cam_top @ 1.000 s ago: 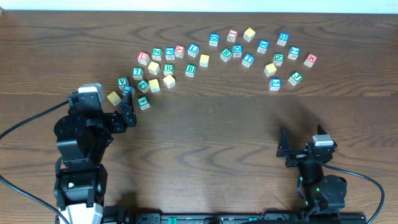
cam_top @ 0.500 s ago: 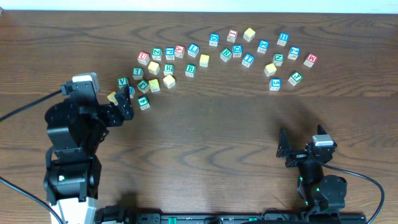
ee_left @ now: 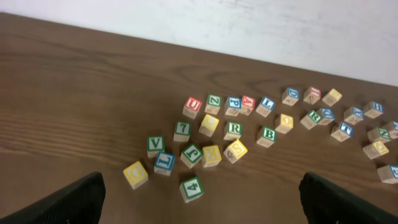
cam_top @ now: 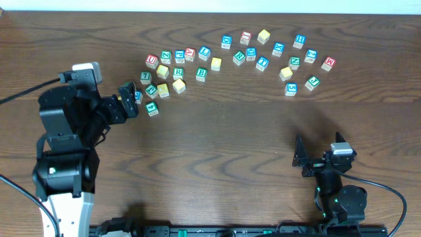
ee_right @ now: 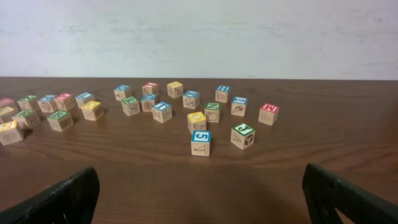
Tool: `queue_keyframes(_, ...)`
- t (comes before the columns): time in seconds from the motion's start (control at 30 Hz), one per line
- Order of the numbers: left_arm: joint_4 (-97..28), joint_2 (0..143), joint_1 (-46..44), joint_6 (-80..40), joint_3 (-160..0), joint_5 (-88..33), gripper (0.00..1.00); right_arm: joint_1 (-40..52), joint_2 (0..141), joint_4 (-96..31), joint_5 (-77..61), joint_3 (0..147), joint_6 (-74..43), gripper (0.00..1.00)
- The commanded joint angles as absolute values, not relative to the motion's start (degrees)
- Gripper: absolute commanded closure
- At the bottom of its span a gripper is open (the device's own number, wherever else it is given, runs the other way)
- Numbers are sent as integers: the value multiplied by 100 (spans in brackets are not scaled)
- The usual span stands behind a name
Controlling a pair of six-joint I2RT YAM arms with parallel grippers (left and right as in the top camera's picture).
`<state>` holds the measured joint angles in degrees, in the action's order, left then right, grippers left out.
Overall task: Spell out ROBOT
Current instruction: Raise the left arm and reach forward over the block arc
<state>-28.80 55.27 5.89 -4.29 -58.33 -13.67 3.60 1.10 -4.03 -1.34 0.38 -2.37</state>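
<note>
Wooden letter cubes lie scattered across the far half of the table. A green R cube and a green B cube sit in the left cluster, and a blue T cube sits in the right one. Yellow letter cubes lie among them. My left gripper hangs open over the left end of the cluster, high up and to the left of a green 4 cube. My right gripper stands open and empty near the front, well short of the cubes.
Other cubes include a red U, a green V, a blue 5 and a red M. A pale wall rises behind the table's far edge. Cables trail from both wrists.
My left arm has swung left and away from the front, carrying its open gripper over the left end of the cluster and covering a yellow cube there. The right arm has stayed still.
</note>
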Motion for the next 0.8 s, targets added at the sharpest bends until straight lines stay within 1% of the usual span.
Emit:
queue_keyframes(0.0,-3037,5666,576,-438,-6217,-1461,1,320,123,-427,-165,32,-294,1)
queue_keyframes(0.37,-3667,5953,576,-436,-6982,-1568,1,320,123,-427,-163,32,-294,1)
queue_keyframes(0.77,-5465,7367,526,-434,-8930,-1608,1,320,123,-427,-163,32,-294,1)
